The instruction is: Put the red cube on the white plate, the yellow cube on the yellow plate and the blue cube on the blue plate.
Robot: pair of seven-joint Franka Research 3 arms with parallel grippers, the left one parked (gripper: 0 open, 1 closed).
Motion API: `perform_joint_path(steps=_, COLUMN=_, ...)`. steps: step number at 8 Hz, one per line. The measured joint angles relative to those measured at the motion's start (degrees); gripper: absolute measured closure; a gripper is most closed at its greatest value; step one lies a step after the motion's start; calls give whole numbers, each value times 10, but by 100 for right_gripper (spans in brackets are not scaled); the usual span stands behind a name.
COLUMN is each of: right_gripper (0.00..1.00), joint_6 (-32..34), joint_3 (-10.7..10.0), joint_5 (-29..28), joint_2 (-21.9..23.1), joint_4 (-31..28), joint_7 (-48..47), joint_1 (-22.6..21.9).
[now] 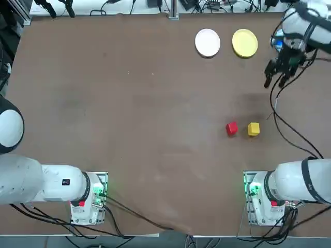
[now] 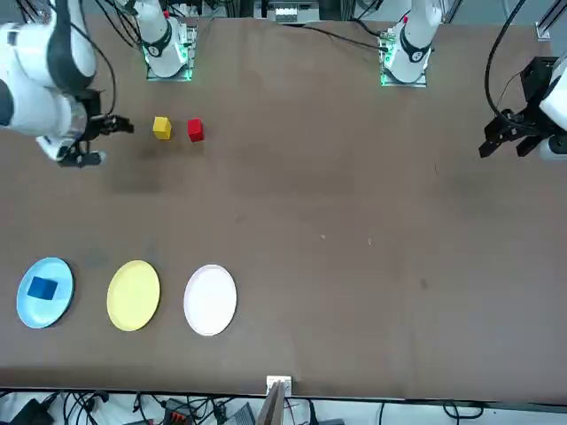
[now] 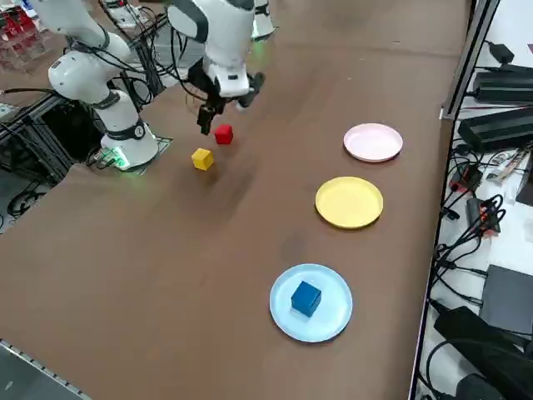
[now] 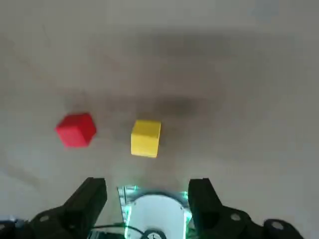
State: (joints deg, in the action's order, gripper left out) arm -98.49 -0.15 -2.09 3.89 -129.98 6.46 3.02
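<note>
The blue cube (image 3: 306,297) lies on the blue plate (image 3: 326,327), at the end of a row with the yellow plate (image 3: 349,202) and the white plate (image 3: 373,142), both bare. The red cube (image 1: 231,128) and the yellow cube (image 1: 253,128) sit side by side on the table, nearer the arm bases. My right gripper (image 1: 274,78) hangs open and empty above the table, between the blue plate and the two cubes. In the right wrist view the yellow cube (image 4: 145,138) and red cube (image 4: 76,130) lie beyond the open fingers (image 4: 89,196).
The right arm's black cable (image 1: 289,138) trails over the table towards its base (image 1: 261,199). Cables and power bricks (image 3: 500,125) line the edge beyond the plates. The parked left arm (image 2: 532,115) stays at the other side.
</note>
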Motion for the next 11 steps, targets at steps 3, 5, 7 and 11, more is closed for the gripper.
perform_joint_path(steps=3, right_gripper=0, joint_6=-79, joint_3=1, joint_5=0, joint_2=-1, joint_4=-84, joint_7=3, joint_1=-7)
perform_joint_path(steps=5, right_gripper=0, joint_6=-179, joint_3=1, joint_5=0, joint_2=2, joint_4=-153, joint_7=2, joint_1=-10)
perform_joint_path(steps=7, right_gripper=0, joint_6=-241, joint_3=1, joint_5=-1, joint_2=-3, joint_4=-202, joint_7=-7, joint_1=-10)
perform_joint_path(steps=11, right_gripper=0, joint_6=-325, joint_3=1, joint_5=-3, joint_2=-41, joint_4=-230, joint_7=-61, joint_1=-40)
